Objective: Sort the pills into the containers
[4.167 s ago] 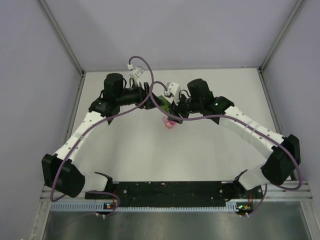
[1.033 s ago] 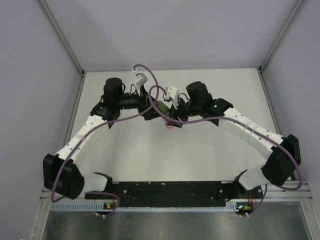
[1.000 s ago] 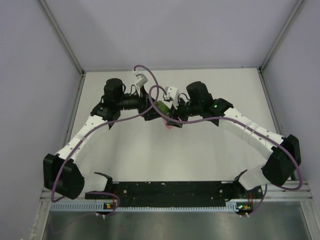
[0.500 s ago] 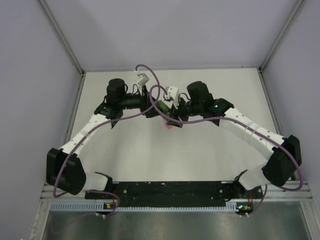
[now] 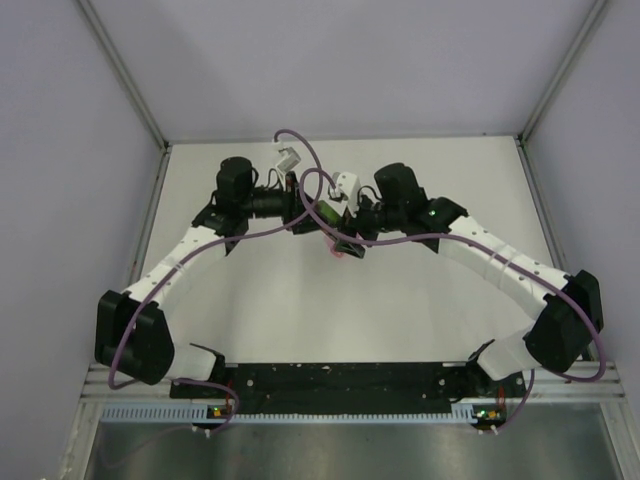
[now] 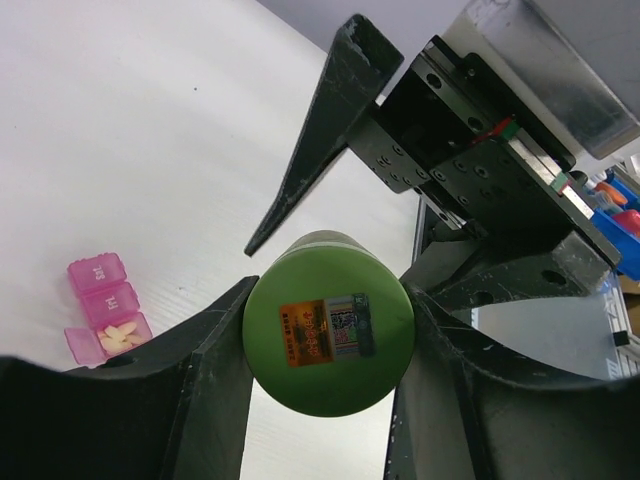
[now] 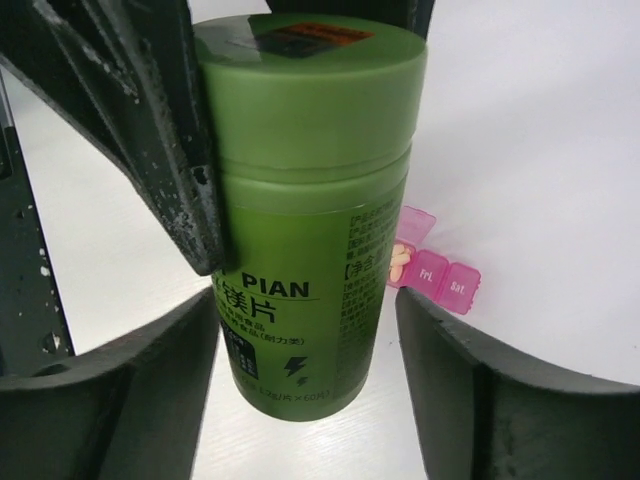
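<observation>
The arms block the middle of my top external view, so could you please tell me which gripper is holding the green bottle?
Observer: The left gripper is shut on the green bottle, at its cap end.
Operator: Thank you. Is the right gripper clamping it too?
Observer: No, it is open, its fingers flanking the bottle's body.
Operator: And is any compartment of the pink pill box open?
Observer: Yes, the compartment beside the one marked Fri has its lid up, with pale pills inside.
</observation>
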Robot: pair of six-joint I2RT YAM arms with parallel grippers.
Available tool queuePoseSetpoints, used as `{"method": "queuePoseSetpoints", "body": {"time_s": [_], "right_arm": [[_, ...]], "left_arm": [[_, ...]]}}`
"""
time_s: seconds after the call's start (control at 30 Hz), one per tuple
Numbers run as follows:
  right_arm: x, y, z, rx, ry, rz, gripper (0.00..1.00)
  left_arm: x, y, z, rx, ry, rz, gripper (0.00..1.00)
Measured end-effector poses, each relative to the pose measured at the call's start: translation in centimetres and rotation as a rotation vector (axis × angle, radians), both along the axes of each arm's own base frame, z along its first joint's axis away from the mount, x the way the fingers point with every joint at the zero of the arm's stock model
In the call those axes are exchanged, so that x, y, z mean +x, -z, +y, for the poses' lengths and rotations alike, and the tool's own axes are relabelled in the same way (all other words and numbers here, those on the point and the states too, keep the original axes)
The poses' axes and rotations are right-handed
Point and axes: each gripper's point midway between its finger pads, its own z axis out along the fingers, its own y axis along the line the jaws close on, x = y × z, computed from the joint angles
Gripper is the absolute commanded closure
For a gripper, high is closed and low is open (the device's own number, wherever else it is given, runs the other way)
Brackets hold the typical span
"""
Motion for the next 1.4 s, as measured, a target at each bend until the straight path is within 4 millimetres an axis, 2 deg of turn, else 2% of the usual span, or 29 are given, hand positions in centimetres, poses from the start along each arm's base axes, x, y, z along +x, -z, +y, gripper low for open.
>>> {"method": "queuePoseSetpoints", "body": {"time_s": [0.07,0.2,0.4,0.6,0.8,1.0,1.27,1.4], "right_arm": [[0.2,0.0,0.1,0.005,0.003,-0.010,0.16],[0.6,0.0,0.0,0.008,0.018,-0.026,0.13],[1.1,0.4,-1.1,0.005,0.059,-0.039,0.11],[2.5,0.3,-2.8,0.011,0.128,-0.071,0.11],[3.0,1.0,-3.8,0.010,0.165,-0.081,0.11],[3.3,2.5,-4.9,0.003,0.203,-0.070,0.11],[3.4,4.2,-6.4,0.002,0.245,-0.050,0.11],[3.6,4.4,-6.7,0.008,0.258,-0.046,0.11]], "left_arm": [[0.1,0.1,0.2,0.002,-0.005,0.007,1.00],[0.7,0.3,0.9,0.007,-0.034,0.021,1.00],[4.0,1.5,4.6,0.080,-0.205,0.050,1.00],[7.3,2.8,8.1,0.271,-0.398,-0.036,1.00],[9.7,6.8,11.0,0.481,-0.508,-0.043,1.00],[11.2,11.1,12.9,0.631,-0.553,0.011,1.00],[12.1,15.1,14.0,0.728,-0.572,0.074,1.00],[12.3,16.2,14.0,0.745,-0.579,0.090,1.00]]}}
